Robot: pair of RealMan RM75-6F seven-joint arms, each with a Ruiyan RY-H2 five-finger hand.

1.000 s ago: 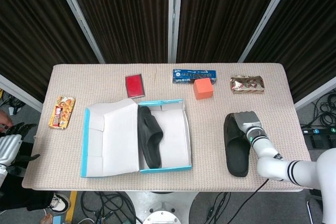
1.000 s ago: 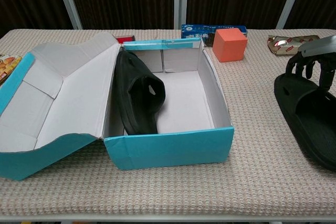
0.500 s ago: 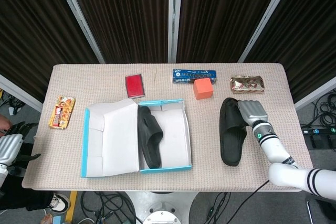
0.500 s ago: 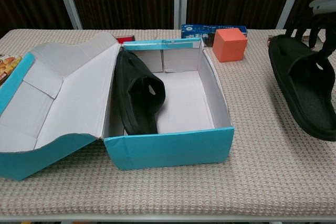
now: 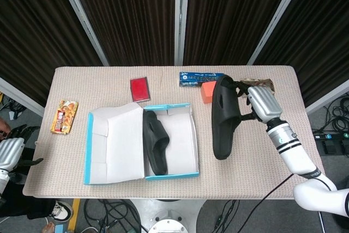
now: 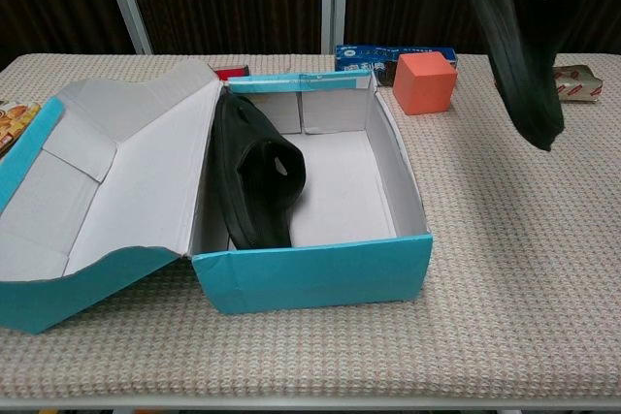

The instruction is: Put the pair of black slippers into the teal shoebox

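The teal shoebox (image 5: 169, 177) (image 6: 310, 276) stands open at the table's left-middle, its lid (image 5: 112, 143) folded out to the left. One black slipper (image 5: 155, 143) (image 6: 254, 176) lies inside along the box's left wall. My right hand (image 5: 257, 105) grips the second black slipper (image 5: 223, 115) (image 6: 522, 36) by its upper end and holds it in the air, hanging heel-down to the right of the box. In the chest view only the dangling slipper shows; the hand is out of frame. My left hand (image 5: 12, 150) sits off the table's left edge, fingers spread, holding nothing.
An orange cube (image 5: 210, 92) (image 6: 424, 82), a blue packet (image 5: 202, 78) and a foil snack bag (image 5: 260, 84) lie at the back right. A red card (image 5: 140, 89) sits behind the box. A snack packet (image 5: 64, 117) lies at the far left.
My right hand has lifted the second slipper off the table and carried it up and leftward toward the box. The left hand has stayed put.
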